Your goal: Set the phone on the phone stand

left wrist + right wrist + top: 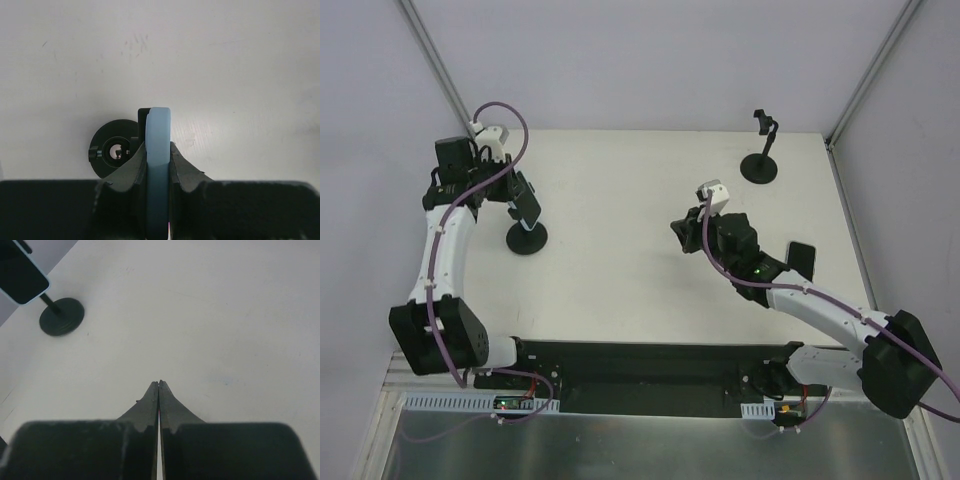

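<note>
My left gripper [522,195] is shut on the phone [531,210], a dark slab with a light blue edge. It holds the phone upright, right above the black round-based phone stand [527,238] at the table's left. In the left wrist view the blue edge [158,160] stands between the jaws, with the stand's round clamp mount at the left and its clamp [143,116] just behind the phone. I cannot tell whether the phone sits in the clamp. My right gripper [678,232] is shut and empty mid-table. Its view shows the phone [20,272] over the stand base [61,316].
A second black phone stand [760,152] stands at the back right of the table. A flat dark rectangular thing [803,258] lies by the right arm near the right edge. Grey walls close the table at the back and sides.
</note>
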